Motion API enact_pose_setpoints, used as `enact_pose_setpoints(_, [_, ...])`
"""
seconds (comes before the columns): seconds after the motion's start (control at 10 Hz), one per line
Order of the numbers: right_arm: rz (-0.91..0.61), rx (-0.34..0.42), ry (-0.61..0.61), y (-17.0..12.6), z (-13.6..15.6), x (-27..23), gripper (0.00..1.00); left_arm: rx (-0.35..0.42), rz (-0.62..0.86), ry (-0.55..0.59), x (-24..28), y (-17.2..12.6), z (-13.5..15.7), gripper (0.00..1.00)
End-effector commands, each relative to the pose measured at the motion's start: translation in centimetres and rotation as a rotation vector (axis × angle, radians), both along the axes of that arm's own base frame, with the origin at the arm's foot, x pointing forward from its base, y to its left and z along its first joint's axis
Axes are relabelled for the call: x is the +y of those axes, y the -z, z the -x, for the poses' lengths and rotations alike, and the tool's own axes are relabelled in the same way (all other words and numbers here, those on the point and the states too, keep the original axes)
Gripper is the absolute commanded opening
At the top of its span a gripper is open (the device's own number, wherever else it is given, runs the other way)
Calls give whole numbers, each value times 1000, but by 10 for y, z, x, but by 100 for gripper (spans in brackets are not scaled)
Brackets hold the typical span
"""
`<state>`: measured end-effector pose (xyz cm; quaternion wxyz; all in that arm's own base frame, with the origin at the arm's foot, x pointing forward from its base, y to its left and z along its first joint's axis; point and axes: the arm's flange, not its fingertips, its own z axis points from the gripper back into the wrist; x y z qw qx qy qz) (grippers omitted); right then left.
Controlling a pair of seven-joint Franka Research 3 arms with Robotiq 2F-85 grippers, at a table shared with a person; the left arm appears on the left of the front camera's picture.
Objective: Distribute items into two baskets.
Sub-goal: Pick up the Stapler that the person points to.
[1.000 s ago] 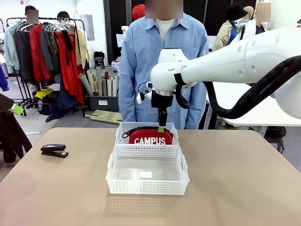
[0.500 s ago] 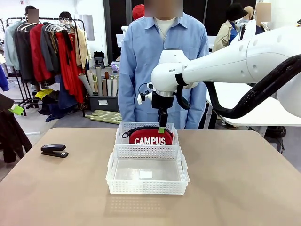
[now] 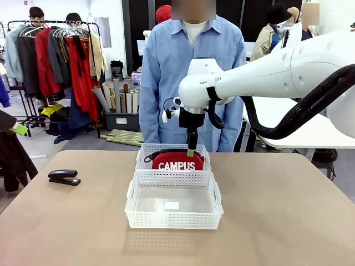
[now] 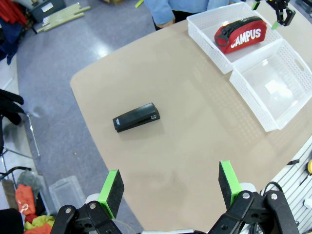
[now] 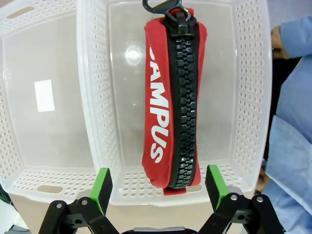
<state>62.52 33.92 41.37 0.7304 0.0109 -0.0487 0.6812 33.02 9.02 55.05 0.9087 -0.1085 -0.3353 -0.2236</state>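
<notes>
My right gripper (image 5: 158,183) hangs jaws apart directly over the red CAMPUS pouch (image 5: 170,97) in the farther basket (image 5: 248,73), left gripper (image 4: 169,185) spread wide, black stapler (image 4: 137,117) ahead of it on the tabletop (image 4: 195,146); I reckon a skewed pinch would skid it.

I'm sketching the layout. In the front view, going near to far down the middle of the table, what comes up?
Nearer white basket → farther white basket, holding the red CAMPUS pouch → person in a blue shirt beyond the table.
</notes>
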Motion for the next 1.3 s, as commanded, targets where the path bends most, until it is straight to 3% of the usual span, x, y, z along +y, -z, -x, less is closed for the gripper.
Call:
enact_pose_setpoints(0.0, [-2,-4,4,-3,-1,0,100,1,-3,-1,1,0,0,100])
enact_pose_setpoints(0.2, [0,0,0,0,0,0,100,1,-3,-1,1,0,0,100])
enact_pose_setpoints(0.5, [-112,68,67,-15,21,-58,100,1,-3,-1,1,0,0,100])
enact_pose_setpoints(0.7, [-195,41,99,-30,47,-99,100,1,-3,-1,1,0,0,100])
enact_pose_setpoints(1.0, [-343,73,196,-52,80,-157,100,1,-3,-1,1,0,0,100])
enact_pose_setpoints(1.2, [-340,192,362,-67,95,-194,100,1,-3,-1,1,0,0,100])
